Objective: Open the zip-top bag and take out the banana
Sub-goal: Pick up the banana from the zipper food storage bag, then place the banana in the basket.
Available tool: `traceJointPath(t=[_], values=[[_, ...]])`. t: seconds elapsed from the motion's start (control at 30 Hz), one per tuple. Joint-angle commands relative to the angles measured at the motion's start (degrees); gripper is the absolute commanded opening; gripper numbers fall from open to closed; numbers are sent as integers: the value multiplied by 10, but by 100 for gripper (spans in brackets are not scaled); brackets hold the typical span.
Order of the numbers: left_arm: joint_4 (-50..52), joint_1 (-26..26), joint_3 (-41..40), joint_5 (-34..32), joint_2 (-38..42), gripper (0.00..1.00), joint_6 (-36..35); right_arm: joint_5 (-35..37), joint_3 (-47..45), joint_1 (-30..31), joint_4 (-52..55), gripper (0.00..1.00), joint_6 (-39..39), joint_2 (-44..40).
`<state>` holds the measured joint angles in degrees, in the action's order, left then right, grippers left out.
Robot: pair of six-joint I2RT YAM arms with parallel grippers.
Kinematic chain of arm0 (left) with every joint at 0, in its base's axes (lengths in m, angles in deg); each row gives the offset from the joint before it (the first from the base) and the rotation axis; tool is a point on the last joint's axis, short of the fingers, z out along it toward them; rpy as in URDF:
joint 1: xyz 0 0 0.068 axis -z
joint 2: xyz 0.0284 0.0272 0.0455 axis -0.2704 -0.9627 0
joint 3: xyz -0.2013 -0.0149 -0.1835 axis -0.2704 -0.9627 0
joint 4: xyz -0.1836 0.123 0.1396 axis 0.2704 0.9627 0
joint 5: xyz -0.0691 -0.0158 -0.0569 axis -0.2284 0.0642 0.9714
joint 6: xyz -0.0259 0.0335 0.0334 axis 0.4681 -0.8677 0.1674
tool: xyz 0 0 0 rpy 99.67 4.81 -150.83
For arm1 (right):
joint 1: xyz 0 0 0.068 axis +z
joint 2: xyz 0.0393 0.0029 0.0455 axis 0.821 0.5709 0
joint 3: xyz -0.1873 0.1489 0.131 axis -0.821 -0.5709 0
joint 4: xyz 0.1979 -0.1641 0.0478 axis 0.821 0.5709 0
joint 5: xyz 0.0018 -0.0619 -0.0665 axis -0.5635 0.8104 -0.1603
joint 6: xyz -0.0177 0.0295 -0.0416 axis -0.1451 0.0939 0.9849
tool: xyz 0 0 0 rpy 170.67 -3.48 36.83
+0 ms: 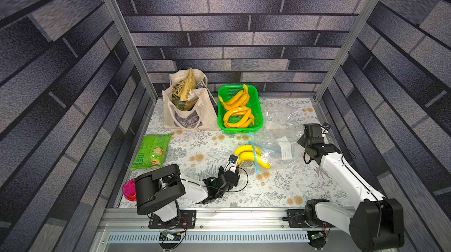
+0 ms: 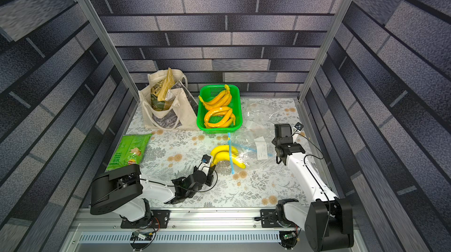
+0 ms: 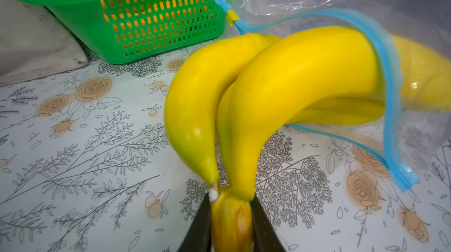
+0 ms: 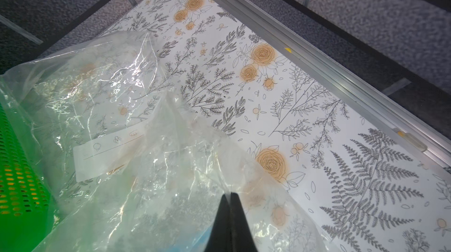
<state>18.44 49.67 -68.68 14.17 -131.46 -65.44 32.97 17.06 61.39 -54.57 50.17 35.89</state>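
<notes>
While right gripper (image 4: 230,198), jaws closed on zip-top bag (image 4: 170,170) film, anchors it at 3 o'clock of banana (image 1: 249,151), left gripper (image 3: 230,205) clamps stem at 8 o'clock. Banana half out through blue zip mouth, far ends inside. Opposed holds likely let fruit slide free.

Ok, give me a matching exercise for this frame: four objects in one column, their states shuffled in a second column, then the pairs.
1. banana bunch
2. zip-top bag
3. green basket
4. chip bag

A. lying flat by itself, ungripped
B. pinched by the right gripper
C. holds darker banana bunches
D. stem clamped in the left gripper, body partly out of the bag

Pairs: 1-D, 2-B, 3-C, 4-A
</notes>
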Motion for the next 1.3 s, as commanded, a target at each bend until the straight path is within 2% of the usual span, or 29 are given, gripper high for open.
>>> traceJointPath(t=[0.0,0.23,0.4,0.5,0.63,0.77,0.9,1.07,1.2,1.27], values=[[58,-12,-17,-40,59,8,10,29,6,-15,31,0,-3,-10],[206,-46,-24,-70,213,8,28,-7,-7,-19,18,0,0,-12],[255,-85,-15,-38,334,11,13,-50,-22,-19,-1,0,4,4],[261,-112,18,-8,351,12,-9,-63,-37,-19,-13,0,1,11],[237,-150,84,35,286,13,-23,-85,-51,-19,-26,0,0,9],[199,-180,181,77,155,12,-32,-125,-68,-17,-44,0,1,4],[209,-202,302,82,27,13,-64,-153,-82,4,-54,0,3,4],[214,-253,399,124,-83,13,-52,-152,-86,39,-55,0,4,-1],[236,-277,464,152,-152,13,-63,-139,-82,40,-54,0,8,11],[252,-287,485,160,-175,14,-61,-138,-76,41,-53,3,9,16]])
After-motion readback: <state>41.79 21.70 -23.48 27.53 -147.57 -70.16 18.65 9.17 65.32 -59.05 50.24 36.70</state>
